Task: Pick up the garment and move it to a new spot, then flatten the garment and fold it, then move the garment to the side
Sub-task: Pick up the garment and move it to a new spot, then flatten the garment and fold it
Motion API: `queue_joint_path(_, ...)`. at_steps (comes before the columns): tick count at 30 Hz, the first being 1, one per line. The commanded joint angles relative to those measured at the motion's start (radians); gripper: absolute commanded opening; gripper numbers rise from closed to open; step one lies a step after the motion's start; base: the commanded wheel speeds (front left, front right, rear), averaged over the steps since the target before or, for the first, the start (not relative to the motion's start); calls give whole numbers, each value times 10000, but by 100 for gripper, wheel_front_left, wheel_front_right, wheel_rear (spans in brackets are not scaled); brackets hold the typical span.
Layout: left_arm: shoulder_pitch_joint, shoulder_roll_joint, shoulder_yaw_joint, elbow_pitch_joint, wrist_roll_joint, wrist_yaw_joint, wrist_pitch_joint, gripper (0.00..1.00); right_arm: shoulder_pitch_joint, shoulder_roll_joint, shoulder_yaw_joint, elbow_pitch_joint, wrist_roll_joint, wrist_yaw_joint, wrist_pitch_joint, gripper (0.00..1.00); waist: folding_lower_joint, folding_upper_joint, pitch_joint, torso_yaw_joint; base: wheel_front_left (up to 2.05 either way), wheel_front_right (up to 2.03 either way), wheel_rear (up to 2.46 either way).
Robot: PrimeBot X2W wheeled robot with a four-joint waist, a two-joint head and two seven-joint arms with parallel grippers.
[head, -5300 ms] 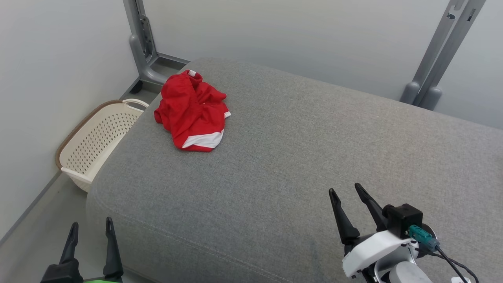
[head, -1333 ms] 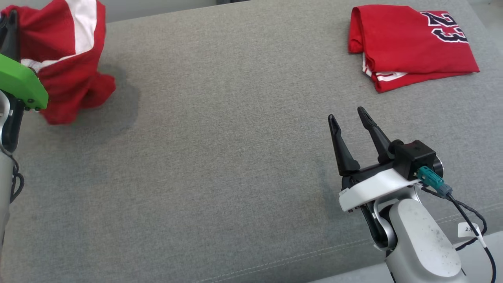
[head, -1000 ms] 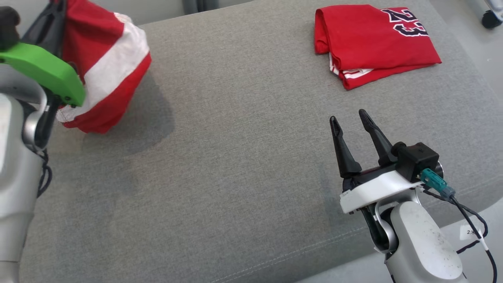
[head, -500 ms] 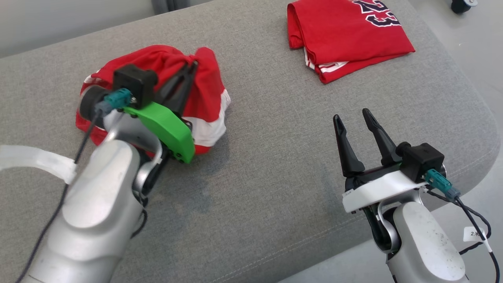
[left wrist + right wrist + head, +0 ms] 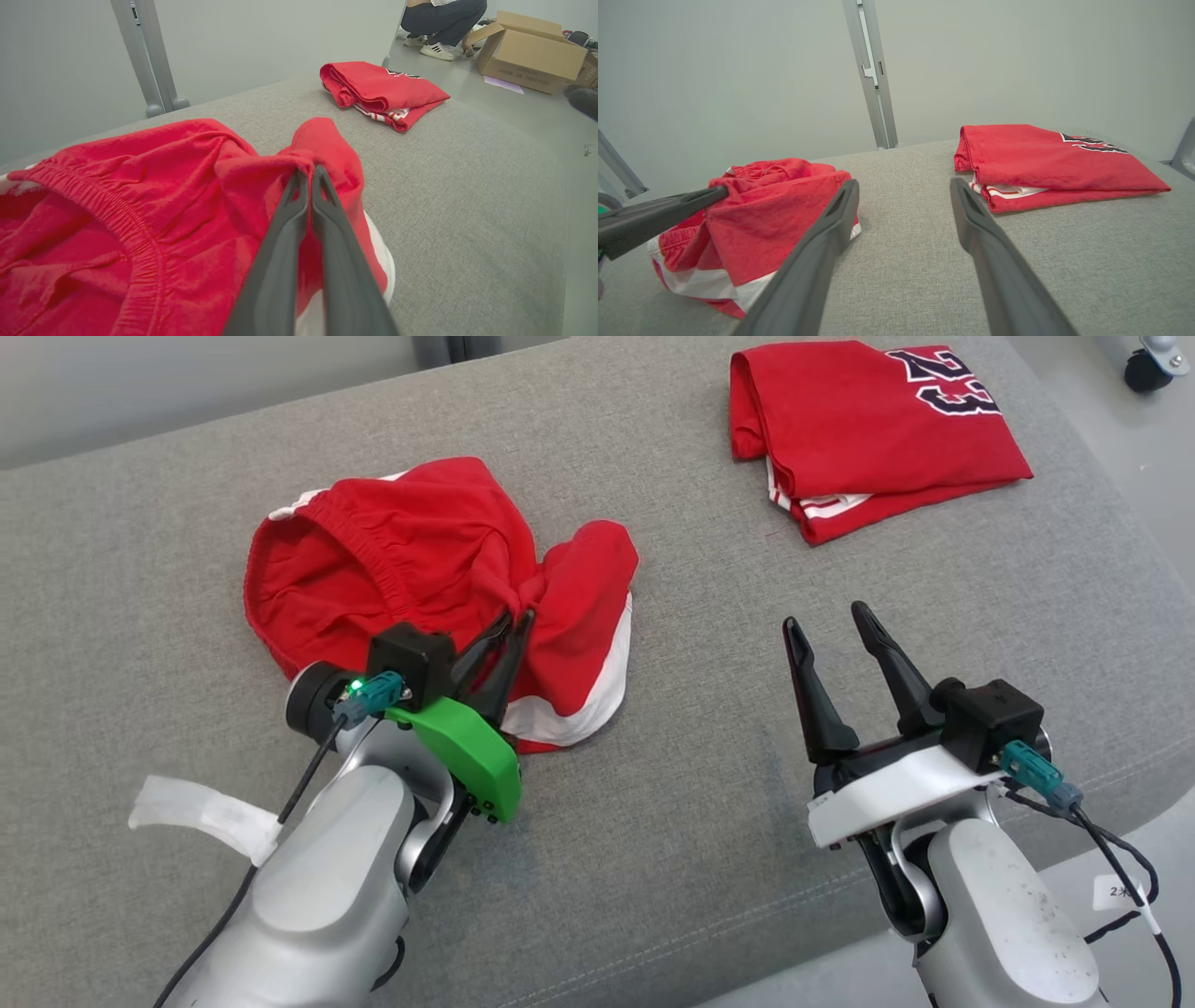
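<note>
Nearest to the robot, at the lower right of the head view, the right gripper (image 5: pixel 825 616) hovers over the grey cushion (image 5: pixel 672 803). Its two dark fingers are spread wide and hold nothing; in the right wrist view, bare grey fabric lies between them.

At the lower left, the left arm with its green cover (image 5: pixel 462 747) reaches forward. The left gripper (image 5: pixel 519 614) is closed on the garment (image 5: pixel 401 555). In the left wrist view its two fingers (image 5: pixel 278 261) stand pressed together, and a fold of red cloth is pinched at their tips.

The garment is a pair of red shorts with an elastic waistband and a white band at the hem. It lies crumpled on the cushion, left of the middle in the head view, and well apart from the right gripper. The pinched fold stands a little higher than the rest of the cloth, which rests on the cushion.

Farther away, near the far right corner of the cushion, lies a folded jersey (image 5: pixel 878 439). It is red with a dark number that looks like 23, though the jersey's folded edge cuts part of it. It lies apart from the garment.

Behind the cushion, grey metal posts (image 5: pixel 149 60) stand against a pale wall (image 5: pixel 738 70). In the left wrist view, far off on the floor, a person (image 5: pixel 444 18) crouches beside an open cardboard box (image 5: pixel 532 56).
</note>
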Motion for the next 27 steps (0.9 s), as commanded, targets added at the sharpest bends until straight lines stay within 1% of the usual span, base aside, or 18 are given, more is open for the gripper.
queue_joint_path(1, -6, -52, -23, 130, 37, -37, -138, 100, 2, -26, -21, 30, -38, -2, -34, 100, 0, -1, -75, 100, 0, 0, 0)
queue_joint_path(7, -110, -238, -11, 614, -9, -34, -725, 100, 177, -27, -123, 96, -123, -2, -34, 100, 0, -1, -286, 390, 0, 0, 0)
queue_joint_path(11, 201, -272, 107, 606, 48, 101, -933, 100, 270, -27, -168, 106, -137, -2, -34, 100, 0, -1, -485, 596, 0, 0, 0)
queue_joint_path(15, 498, -182, 254, 372, 69, 267, -1025, 100, 406, -27, -185, 75, -85, -2, -35, 100, 0, -1, -637, 778, 0, 0, 0)
queue_joint_path(19, 836, 92, 406, 308, 122, 401, -1066, 100, 423, -26, -164, 50, -43, -2, -35, 100, 0, -1, -694, 887, 0, 0, 0)
queue_joint_path(21, 865, 319, 306, 408, 344, 467, -1072, 100, 429, -27, -144, 47, -22, -2, -35, 100, 0, -1, -688, 904, 0, 0, 0)
queue_joint_path(27, 682, 875, 308, 691, 544, 409, -1068, 100, 357, -26, -129, 24, 16, -2, -35, 100, 0, -1, -562, 852, 0, 0, 0)
